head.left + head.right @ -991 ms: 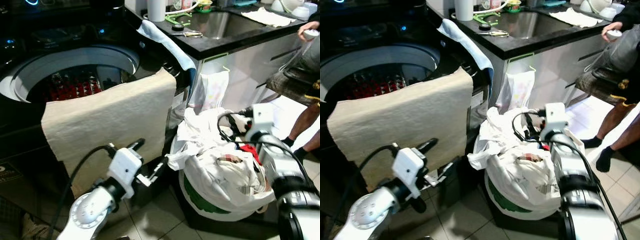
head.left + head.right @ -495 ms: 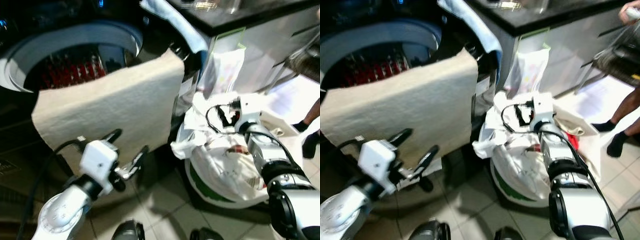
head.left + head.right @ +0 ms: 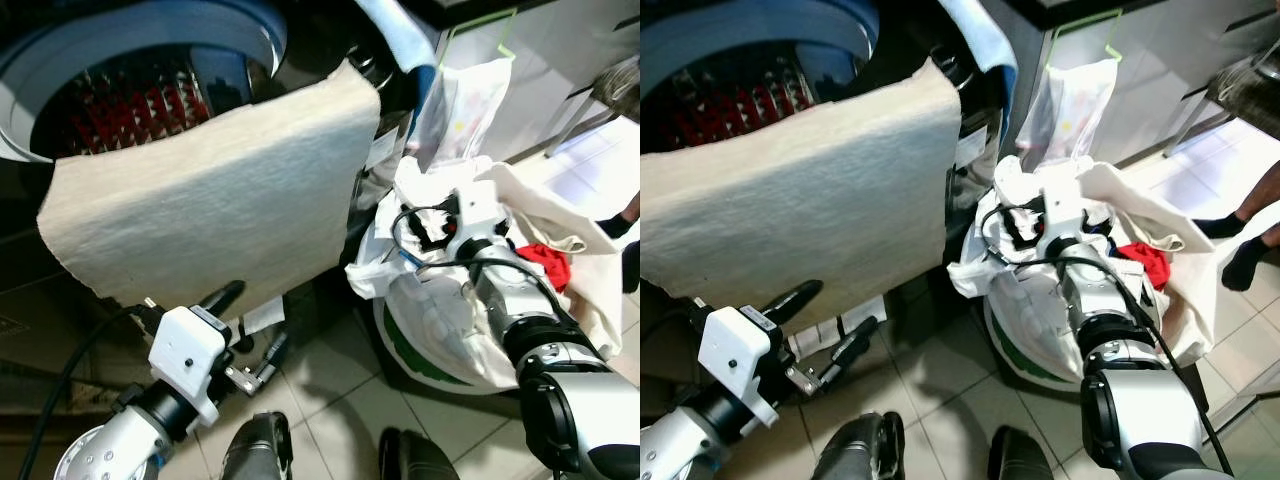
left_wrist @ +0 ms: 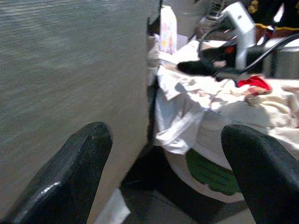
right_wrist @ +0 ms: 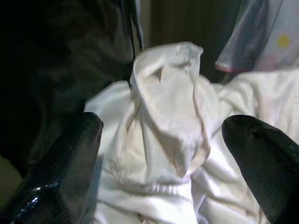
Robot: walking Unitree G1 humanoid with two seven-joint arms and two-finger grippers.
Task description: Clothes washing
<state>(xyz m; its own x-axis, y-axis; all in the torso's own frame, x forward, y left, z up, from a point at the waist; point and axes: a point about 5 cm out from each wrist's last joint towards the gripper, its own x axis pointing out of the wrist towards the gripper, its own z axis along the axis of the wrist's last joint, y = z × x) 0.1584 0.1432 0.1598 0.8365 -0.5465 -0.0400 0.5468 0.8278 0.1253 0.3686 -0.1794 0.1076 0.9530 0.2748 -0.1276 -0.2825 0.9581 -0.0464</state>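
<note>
The top-loading washer [image 3: 250, 30] stands open. A beige towel [image 3: 210, 190] hangs over its front. Beside it a round basket [image 3: 420, 360] is heaped with white clothes [image 3: 450, 310] and a red garment [image 3: 545, 262]. My right gripper [image 3: 418, 226] is open over the heap's washer side, and a bunched white garment [image 5: 163, 126] lies between its fingers. My left gripper [image 3: 250, 322] is open and holds nothing, low in front of the towel's lower edge.
A light blue cloth [image 3: 400, 40] drapes over the washer's corner. A thin patterned cloth [image 3: 465, 100] hangs on the white cabinet. A person's foot [image 3: 1245, 262] is on the tiles at the far right. My own feet [image 3: 260, 455] stand close to the basket.
The view has tipped down and closer. My right gripper has reached further over the white clothes toward the washer side of the basket. My left arm has shifted a little beneath the towel.
</note>
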